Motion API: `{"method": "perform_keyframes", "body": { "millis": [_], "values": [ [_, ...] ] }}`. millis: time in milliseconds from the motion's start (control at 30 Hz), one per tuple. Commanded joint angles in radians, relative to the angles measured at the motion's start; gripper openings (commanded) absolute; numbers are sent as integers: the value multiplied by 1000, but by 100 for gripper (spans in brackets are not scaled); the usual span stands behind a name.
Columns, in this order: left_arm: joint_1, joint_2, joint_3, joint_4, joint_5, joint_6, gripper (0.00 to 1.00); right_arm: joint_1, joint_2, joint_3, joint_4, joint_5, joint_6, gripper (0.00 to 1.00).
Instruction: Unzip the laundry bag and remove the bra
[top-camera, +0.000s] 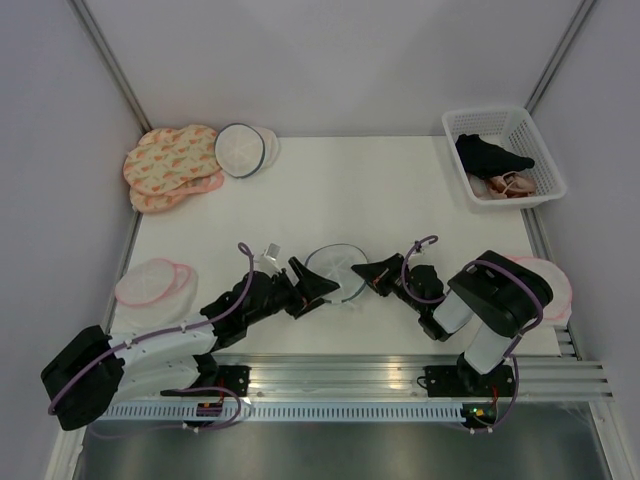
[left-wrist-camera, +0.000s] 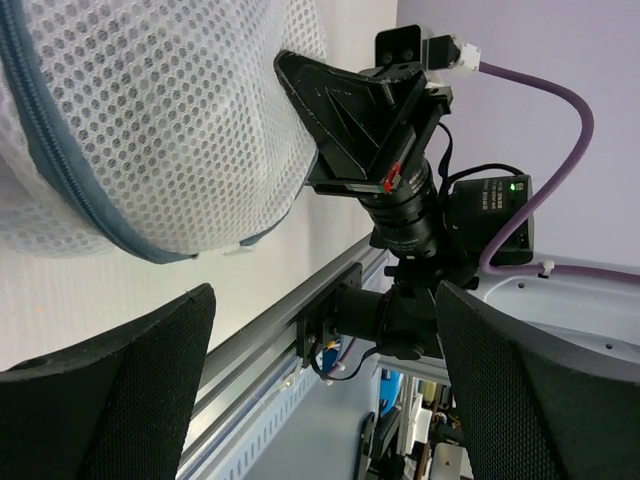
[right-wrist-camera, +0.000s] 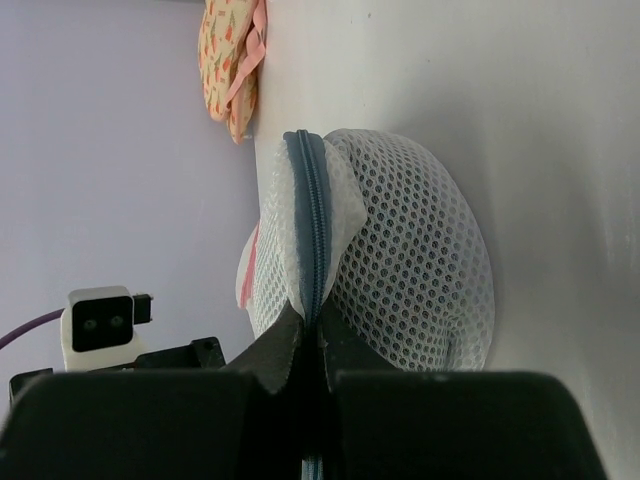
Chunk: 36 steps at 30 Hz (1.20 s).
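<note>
The laundry bag (top-camera: 336, 268) is a white mesh drum with a grey zipper, in the middle of the table. It fills the upper left of the left wrist view (left-wrist-camera: 150, 120). My right gripper (top-camera: 373, 271) is shut on the bag's grey zipper seam (right-wrist-camera: 312, 230), with its tips pinched together (right-wrist-camera: 318, 335). My left gripper (top-camera: 310, 286) is open at the bag's left side and holds nothing (left-wrist-camera: 325, 390). The bag's contents do not show through the mesh. A black garment (top-camera: 490, 155) lies in the basket at the back right; I cannot tell whether it is the bra.
A white basket (top-camera: 540, 150) at the back right also holds a pink-beige garment (top-camera: 505, 186). Pink round mesh bags lie at the left (top-camera: 152, 283) and right (top-camera: 550, 282). Patterned pink pads (top-camera: 170, 165) and a flatter white bag (top-camera: 243, 150) are at the back left. A metal rail (top-camera: 350, 375) runs along the near edge.
</note>
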<state>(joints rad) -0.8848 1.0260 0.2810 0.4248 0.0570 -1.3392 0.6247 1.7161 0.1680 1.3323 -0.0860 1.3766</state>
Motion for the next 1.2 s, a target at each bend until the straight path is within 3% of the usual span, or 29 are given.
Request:
{"method": "perform_keyframes", "body": {
  "millis": [0, 400, 600, 1000, 1100, 1167],
  "values": [
    [-11, -20, -11, -72, -52, -40, 94, 6, -7, -15, 278, 0, -24, 0],
    [-17, 126, 1, 77, -54, -60, 93, 6, -197, -7, 76, 2, -109, 0],
    [-17, 144, 35, 98, -129, -61, 93, 26, -210, -12, 85, 9, -106, 1],
    [-17, 246, 77, 215, -109, -94, 92, 46, -219, -18, 70, -6, -119, 0],
    [-17, 212, 55, 218, -126, -87, 83, 44, -227, -13, 35, -6, -128, 1],
    [-17, 186, 41, 210, -137, -71, 67, 44, -245, -15, -13, 2, -139, 1]
  ]
}}
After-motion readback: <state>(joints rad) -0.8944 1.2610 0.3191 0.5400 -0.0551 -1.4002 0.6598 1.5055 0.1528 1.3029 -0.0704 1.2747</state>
